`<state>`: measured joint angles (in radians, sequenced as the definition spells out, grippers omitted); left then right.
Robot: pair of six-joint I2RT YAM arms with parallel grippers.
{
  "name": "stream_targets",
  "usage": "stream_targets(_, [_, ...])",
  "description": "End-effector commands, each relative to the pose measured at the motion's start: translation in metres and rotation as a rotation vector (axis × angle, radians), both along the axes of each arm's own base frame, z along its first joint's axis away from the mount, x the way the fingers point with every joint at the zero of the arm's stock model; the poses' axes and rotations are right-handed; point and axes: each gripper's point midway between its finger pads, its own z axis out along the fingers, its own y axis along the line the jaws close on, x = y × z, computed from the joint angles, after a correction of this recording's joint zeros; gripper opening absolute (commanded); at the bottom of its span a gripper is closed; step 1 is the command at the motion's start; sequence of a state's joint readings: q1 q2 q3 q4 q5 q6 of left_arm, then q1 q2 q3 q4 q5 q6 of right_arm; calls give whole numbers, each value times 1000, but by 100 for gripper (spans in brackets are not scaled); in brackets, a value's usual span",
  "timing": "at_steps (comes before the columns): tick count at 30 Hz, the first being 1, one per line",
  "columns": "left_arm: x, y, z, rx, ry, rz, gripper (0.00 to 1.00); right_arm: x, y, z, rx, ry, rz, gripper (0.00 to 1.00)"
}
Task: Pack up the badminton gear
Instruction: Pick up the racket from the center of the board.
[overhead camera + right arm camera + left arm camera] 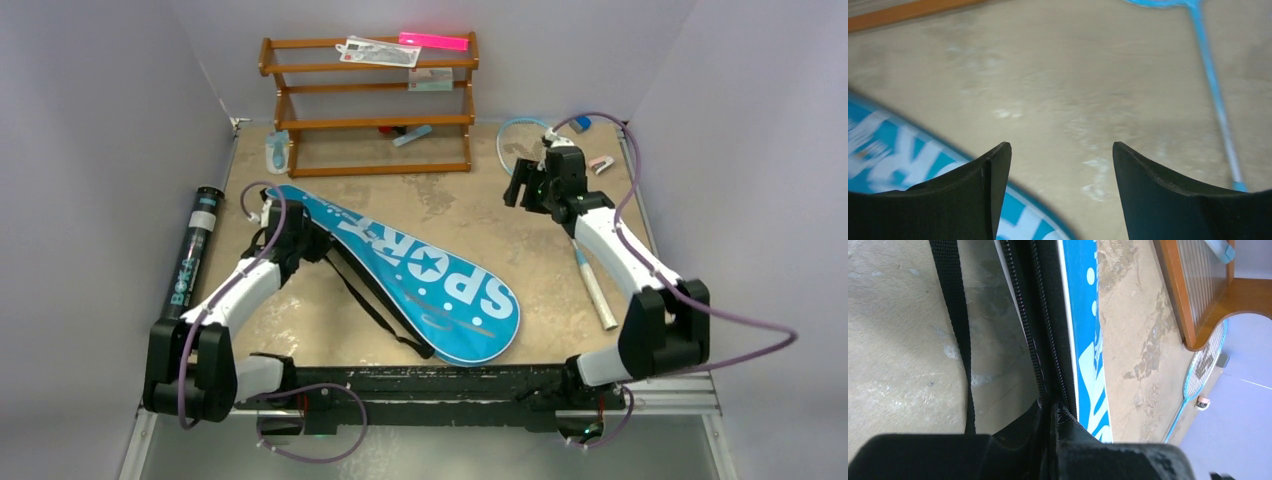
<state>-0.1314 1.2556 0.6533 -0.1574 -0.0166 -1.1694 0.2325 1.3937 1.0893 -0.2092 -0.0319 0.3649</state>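
The left hand (pixel 291 228) clenched the zipper edge (pixel 1040 340) at the narrow end of the bag (pixel 420 265), holding that end up off the counter (pixel 455 200). The right hand (pixel 1060 150) hung released and empty near the racket (pixel 598 298). Opening the bag seemed underway; the next move was probably unzipping.

Reaches forward-right with left arm (pixel 235 290) from a folded elbow at the near-left corner, left gripper (pixel 1053 445) pinched tight on the black zip edge of the bag (pixel 430 270). Stretches right arm (pixel 615 245) far forward from a raised elbow at the near right, wrist turned leftward. Holds right gripper (pixel 1062 192) spread wide and empty, fingers (pixel 973 195) touching nothing.
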Motion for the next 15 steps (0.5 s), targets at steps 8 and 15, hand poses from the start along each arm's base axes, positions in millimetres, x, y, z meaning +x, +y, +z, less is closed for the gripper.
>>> stream_targets(8, [-35,-12,0,-62,15,-67,0,38,-105,-104,-210,289,-158,74])
stream_targets(15, [-36,-2,-1,-13,17,-40,0,35,-138,-137,-262,377,-235,74])
